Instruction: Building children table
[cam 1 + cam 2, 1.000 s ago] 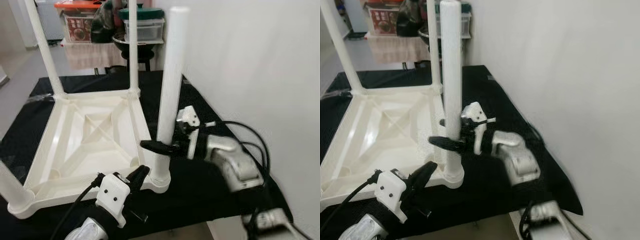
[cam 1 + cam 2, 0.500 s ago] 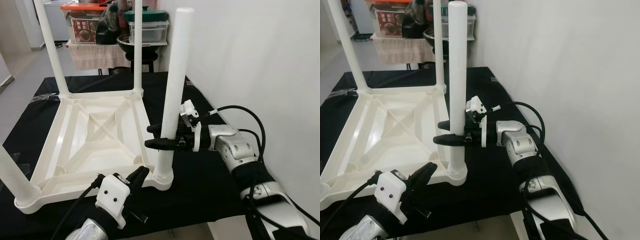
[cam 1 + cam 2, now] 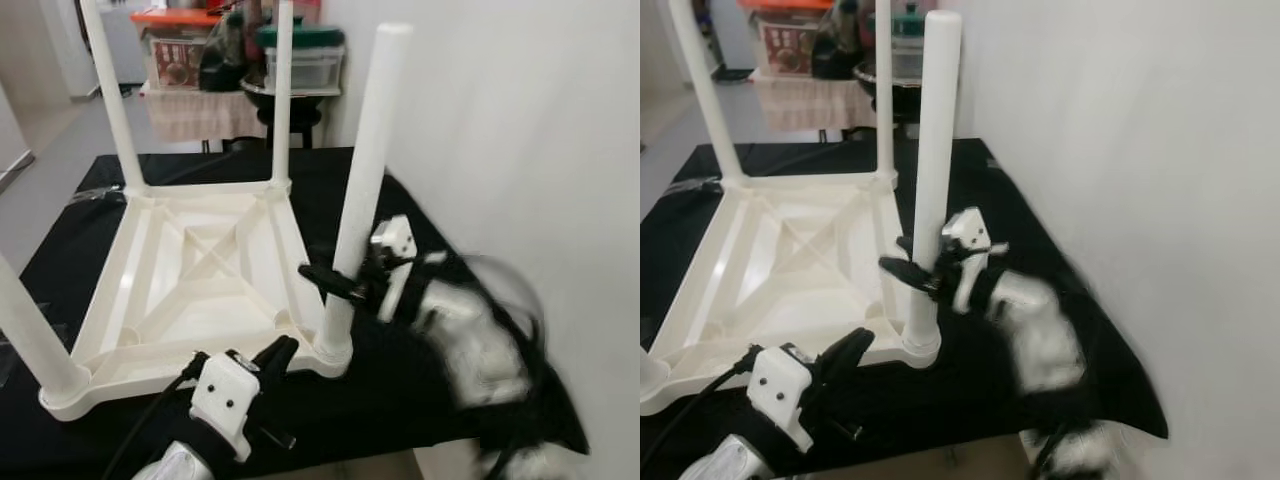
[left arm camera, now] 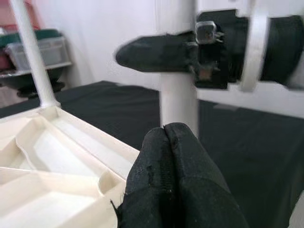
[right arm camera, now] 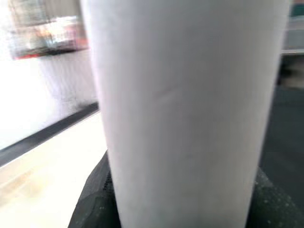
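A black-covered tabletop spans the middle and lower frame, carrying an upside-down white children's table at centre left, its legs pointing up. The near-right leg stands upright right of centre, seated in the table's corner socket. The right end effector, blurred, reaches in from the right and is clamped around that leg low down. The left end effector, at bottom centre, has its fingers pressed together, empty, just beside the socket corner.
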Available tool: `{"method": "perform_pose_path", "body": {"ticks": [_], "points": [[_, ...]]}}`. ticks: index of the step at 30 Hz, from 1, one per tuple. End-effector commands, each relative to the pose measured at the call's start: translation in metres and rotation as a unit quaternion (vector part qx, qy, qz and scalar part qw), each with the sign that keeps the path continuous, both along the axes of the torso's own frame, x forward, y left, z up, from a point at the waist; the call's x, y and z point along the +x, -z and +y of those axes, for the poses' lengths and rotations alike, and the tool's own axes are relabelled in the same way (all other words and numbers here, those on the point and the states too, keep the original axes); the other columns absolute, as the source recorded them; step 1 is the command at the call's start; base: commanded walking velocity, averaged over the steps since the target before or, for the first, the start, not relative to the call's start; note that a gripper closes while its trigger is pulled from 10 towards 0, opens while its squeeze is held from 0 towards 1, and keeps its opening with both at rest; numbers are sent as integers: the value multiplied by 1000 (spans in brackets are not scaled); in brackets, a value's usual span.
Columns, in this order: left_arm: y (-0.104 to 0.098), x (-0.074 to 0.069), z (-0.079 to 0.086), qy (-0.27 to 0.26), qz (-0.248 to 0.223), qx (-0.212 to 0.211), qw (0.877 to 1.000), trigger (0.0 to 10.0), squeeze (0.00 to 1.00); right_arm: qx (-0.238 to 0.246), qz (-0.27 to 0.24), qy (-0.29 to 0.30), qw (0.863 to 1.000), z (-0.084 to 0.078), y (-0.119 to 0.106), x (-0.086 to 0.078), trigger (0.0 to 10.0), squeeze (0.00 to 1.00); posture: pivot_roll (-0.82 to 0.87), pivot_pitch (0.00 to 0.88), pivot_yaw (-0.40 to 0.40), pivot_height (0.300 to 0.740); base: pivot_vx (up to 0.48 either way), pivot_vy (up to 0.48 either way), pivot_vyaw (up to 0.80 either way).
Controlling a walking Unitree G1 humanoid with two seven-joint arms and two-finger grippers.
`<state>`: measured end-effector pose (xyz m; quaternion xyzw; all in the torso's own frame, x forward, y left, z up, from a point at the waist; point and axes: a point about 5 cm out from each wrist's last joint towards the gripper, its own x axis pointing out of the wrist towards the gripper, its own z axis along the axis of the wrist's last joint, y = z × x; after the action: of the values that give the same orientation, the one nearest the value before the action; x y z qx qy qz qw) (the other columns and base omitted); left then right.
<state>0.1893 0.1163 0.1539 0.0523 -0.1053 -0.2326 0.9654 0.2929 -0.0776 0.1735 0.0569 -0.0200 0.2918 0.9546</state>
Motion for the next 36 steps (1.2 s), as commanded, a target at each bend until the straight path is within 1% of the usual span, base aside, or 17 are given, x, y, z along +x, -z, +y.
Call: {"method": "perform_pose_path", "body": {"ticks": [1, 2, 4, 8, 11, 12, 13, 14, 19, 21, 22, 23, 24, 25, 28, 31, 36], "points": [[0, 1, 2, 0, 2, 2, 1000, 10000, 0, -41, 41, -38, 998, 11, 23, -2, 0, 0, 25, 26, -57, 740, 0, 0, 0], [1, 2, 2, 0, 3, 2, 1000, 10000, 0, -48, 26, -54, 997, 13, 20, 4, 0, 0, 31, 24, -61, 740, 0, 0, 0], [2, 3, 1, 3, 3, 1, 1000, 10000, 0, -49, 61, -54, 995, 11, 33, 13, 0, 0, 54, 17, -79, 740, 0, 0, 0], [1, 4, 2, -5, 0, 4, 1000, 10000, 0, -58, 47, -74, 994, 17, 31, 8, 0, 0, 48, 19, -72, 740, 0, 0, 0], [1, 5, 1, -5, -1, 4, 1000, 10000, 0, -59, 51, -56, 995, 14, 28, 5, 0, 0, 44, 15, -75, 740, 0, 0, 0], [1, 5, 1, -5, -1, 4, 1000, 10000, 0, -43, 67, -35, 996, 9, 28, 9, 10000, 0, 38, 13, -66, 740, 0, 0, 0], [1, 5, 1, -4, -1, 4, 1000, 10000, 0, -31, 81, -10, 996, 6, 27, 9, 10000, 0, 38, 11, -66, 740, 0, 0, 0], [2, 5, 1, -3, 0, 3, 1000, 10000, 0, -22, 85, 0, 996, 3, 23, 12, 10000, 1000, 40, 12, -64, 740, 0, 0, 0], [2, 5, 0, 0, 1, 3, 1000, 10000, 0, -15, 72, -22, 997, 5, 13, 14, 10000, 1000, 40, 10, -62, 740, 0, 0, 0], [2, 5, 0, 1, 1, 2, 1000, 10000, 0, -27, 40, -80, 996, 7, 2, 21, 10000, 1000, 40, 7, -61, 740, 0, 0, 0], [2, 5, 0, 1, 1, 2, 1000, 10000, 0, -27, 40, -80, 996, 7, 2, 21, 10000, 1000, 40, 7, -61, 740, 0, 0, 0], [2, 5, -1, 1, 2, 2, 1000, 10000, 0, -51, 7, -147, 988, 7, -7, 24, 10000, 706, 44, 1, -64, 740, 0, 0, 0], [2, 5, -1, 1, 2, 2, 1000, 10000, 0, -51, 7, -147, 988, 7, -7, 24, 10000, 706, 44, 1, -64, 740, 0, 0, 0], [3, 5, -1, 1, 2, 2, 1000, 10000, 0, -80, -24, -221, 972, 6, -15, 26, 10000, 0, 46, 0, -64, 740, 0, 0, 0], [4, 4, -2, 0, 3, 2, 1000, 10000, 0, -124, -44, -333, 934, -8, -33, 40, 10000, 0, 52, 0, -65, 740, 0, 0, 0], [4, 4, -2, 0, 3, 3, 1000, 10000, 0, -131, -35, -351, 926, -17, -40, 53, 10000, 0, 57, 0, -67, 740, 0, 0, 0], [5, 3, -3, 0, 4, 3, 1000, 10000, 0, -128, -9, -356, 926, -26, -41, 66, 10000, 0, 62, 0, -69, 740, 0, 0, 0]]}}
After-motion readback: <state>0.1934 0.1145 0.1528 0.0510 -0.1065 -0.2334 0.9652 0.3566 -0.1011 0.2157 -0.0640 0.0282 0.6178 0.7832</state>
